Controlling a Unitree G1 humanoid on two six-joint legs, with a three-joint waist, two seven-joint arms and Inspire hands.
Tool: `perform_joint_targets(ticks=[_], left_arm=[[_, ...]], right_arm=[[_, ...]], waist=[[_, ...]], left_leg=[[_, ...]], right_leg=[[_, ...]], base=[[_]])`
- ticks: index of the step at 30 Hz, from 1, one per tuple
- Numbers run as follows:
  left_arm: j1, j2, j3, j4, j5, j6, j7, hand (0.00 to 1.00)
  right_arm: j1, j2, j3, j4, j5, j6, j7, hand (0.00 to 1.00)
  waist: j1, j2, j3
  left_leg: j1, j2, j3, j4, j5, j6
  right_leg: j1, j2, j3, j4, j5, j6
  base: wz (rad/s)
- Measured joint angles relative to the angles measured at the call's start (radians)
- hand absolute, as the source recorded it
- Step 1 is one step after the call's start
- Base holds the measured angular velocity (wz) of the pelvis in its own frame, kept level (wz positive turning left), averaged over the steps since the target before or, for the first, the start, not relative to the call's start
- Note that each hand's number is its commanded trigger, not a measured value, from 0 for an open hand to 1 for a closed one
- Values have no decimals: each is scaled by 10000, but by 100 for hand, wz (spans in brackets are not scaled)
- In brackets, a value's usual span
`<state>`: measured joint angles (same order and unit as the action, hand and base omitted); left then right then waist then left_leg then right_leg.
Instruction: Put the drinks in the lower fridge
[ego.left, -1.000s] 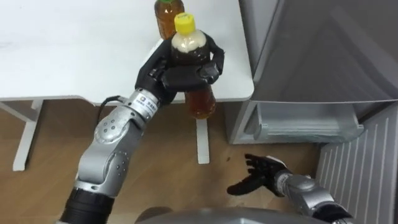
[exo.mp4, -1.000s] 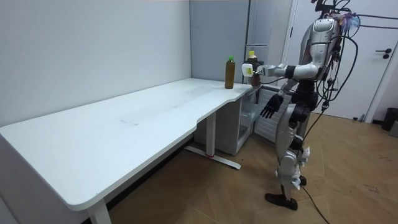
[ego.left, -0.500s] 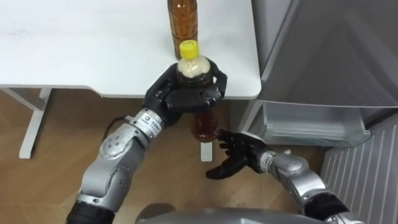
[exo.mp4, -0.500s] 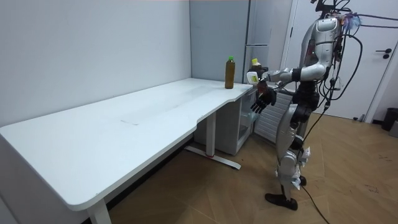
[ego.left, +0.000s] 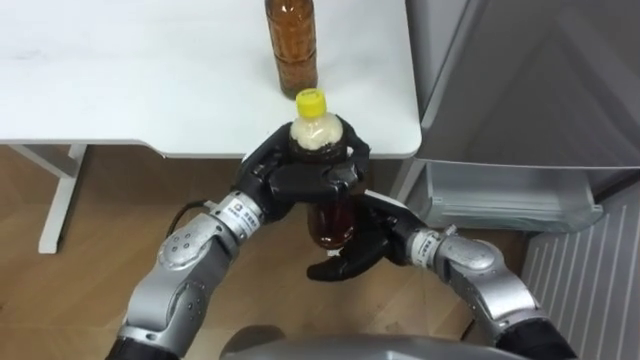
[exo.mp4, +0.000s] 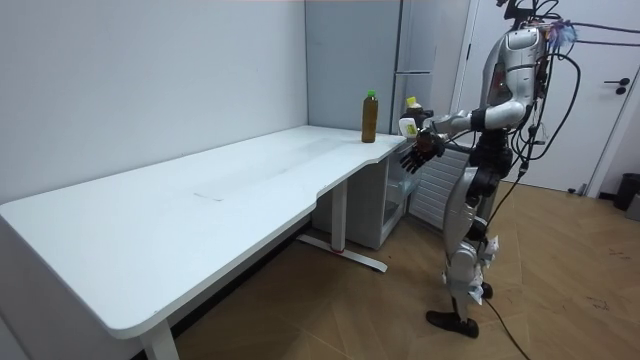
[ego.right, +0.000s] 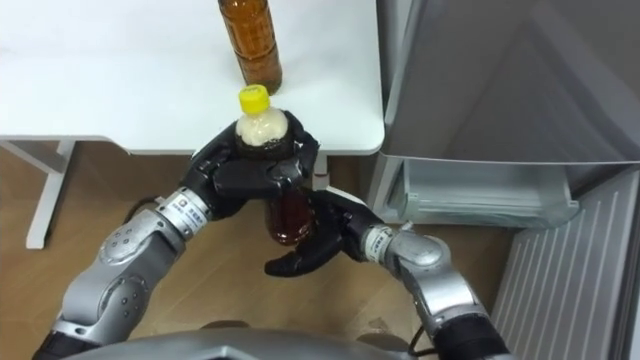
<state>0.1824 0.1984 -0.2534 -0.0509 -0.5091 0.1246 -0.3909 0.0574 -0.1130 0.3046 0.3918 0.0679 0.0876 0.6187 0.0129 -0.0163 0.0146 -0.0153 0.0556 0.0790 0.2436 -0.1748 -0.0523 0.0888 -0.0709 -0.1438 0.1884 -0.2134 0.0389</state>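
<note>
one white table (ego.left: 120, 80) takes up the upper left of the eye views, its rounded corner ending near upper centre. in the room view it runs from the lower left towards the robot, which stands upright at the table's far end, in the upper right of that frame.

a grey fridge (ego.left: 540, 90) fills the upper right of the eye views, just beside the table's corner. its lower compartment (ego.left: 500, 205) stands open at right of centre, with a pale shelf showing inside. a ribbed panel (ego.left: 590, 270) shows at the lower right edge.

the left hand (ego.left: 300, 180), at frame centre, has its fingers curled round the upper body of a yellow-capped bottle (ego.left: 330, 218). this bottle is upright, off the table, over the wooden floor (ego.left: 90, 230) just in front of the table's edge. it is outside the fridge, to the left of the open compartment.

the right hand (ego.left: 350, 250) sits just below and beside the bottle's amber lower part, fingers spread and relaxed, cupped towards it. contact with the bottle cannot be told.

a second bottle (ego.left: 291, 45) of amber drink stands upright on the table at top centre, near the corner, apart from both hands. in the room view it has a green cap.
</note>
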Motion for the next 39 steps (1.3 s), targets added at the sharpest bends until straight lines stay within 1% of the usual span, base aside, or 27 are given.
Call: perform_joint_targets(ticks=[5,6,7,9,11,12,21,24,25,26,27,28,34,36,39], left_arm=[[-3,69,-84,33,124,0,-114,100],[-22,96,-84,34,115,-3,-126,100],[-23,100,-84,44,114,-3,-125,100],[-26,104,-137,87,115,-14,-123,100],[-32,108,-193,167,117,-20,-123,100],[-43,109,-237,227,121,-20,-123,100],[-88,117,-425,381,204,-19,-121,100],[-88,115,-432,382,117,-16,-133,100],[-88,102,-429,398,48,-15,-128,70],[-87,48,-426,429,-50,-15,-116,31],[-87,7,-425,433,-81,-15,-108,0],[-88,-60,-423,432,-88,-15,-102,0],[-94,-83,-430,431,-41,-18,-45,0],[-112,-90,-427,431,19,-26,-38,0],[-118,-95,-406,432,24,-70,69,0]], right_arm=[[-1,-16,287,-412,873,17,174,0],[-2,-76,294,-427,1047,20,169,0],[-2,-156,376,-473,1319,20,172,6],[-2,-187,452,-493,1415,20,167,39],[-2,-209,464,-492,1555,24,167,81],[-2,-216,465,-492,1622,24,167,100],[-2,-225,467,-493,1675,75,169,100],[-2,-296,500,-566,1671,85,246,100],[-2,-348,527,-605,1671,56,287,100],[-2,-354,529,-609,1671,18,286,100],[-2,-350,528,-610,1673,11,286,100],[-4,-350,500,-609,1673,10,287,100],[-3,-360,481,-609,1712,31,372,100],[-3,-360,463,-609,1765,91,391,100],[-2,-371,445,-609,1949,145,463,100]], waist=[[-6,-16,-3],[-26,-16,-3],[-25,-26,2],[-45,-31,2],[-46,-35,5],[-59,-36,6],[-56,-24,20],[-64,-18,24],[-61,-16,25],[-56,-16,25],[-55,-15,25],[-53,-14,25],[-66,-1,34],[-67,11,42],[-74,63,75]], left_leg=[[-15,-1,11,-5,0,0],[-16,-3,13,-6,0,0],[-16,-3,13,-8,0,0],[-16,-4,9,-16,1,0],[-16,-5,7,-25,1,0],[-14,-5,7,-31,1,0],[-21,-4,3,-36,0,0],[-32,-5,3,-44,0,0],[-45,-6,3,-46,0,0],[-60,-6,3,-46,0,0],[-68,-6,3,-46,1,0],[-79,-6,3,-45,1,0],[-78,-6,1,-47,1,0],[-77,-6,1,-49,1,0],[-77,-6,2,-51,1,0]], right_leg=[[-19,0,20,-1,-1,1],[-18,0,26,-5,-1,1],[-18,0,28,-6,-1,1],[-17,1,27,-15,-1,1],[-17,1,26,-19,-1,1],[-16,2,26,-22,-1,1],[-19,2,27,-18,-1,1],[-29,2,26,-23,-2,2],[-37,2,25,-25,-2,2],[-30,2,24,-24,-2,2],[-27,2,24,-22,-2,2],[-22,2,24,-17,-1,1],[-15,2,16,-6,0,0],[-16,2,17,-6,0,-1],[-18,2,20,3,1,-1]], base=[[0],[0],[0],[0],[0],[0],[0],[0],[0],[0],[0],[0],[0],[0],[0]])
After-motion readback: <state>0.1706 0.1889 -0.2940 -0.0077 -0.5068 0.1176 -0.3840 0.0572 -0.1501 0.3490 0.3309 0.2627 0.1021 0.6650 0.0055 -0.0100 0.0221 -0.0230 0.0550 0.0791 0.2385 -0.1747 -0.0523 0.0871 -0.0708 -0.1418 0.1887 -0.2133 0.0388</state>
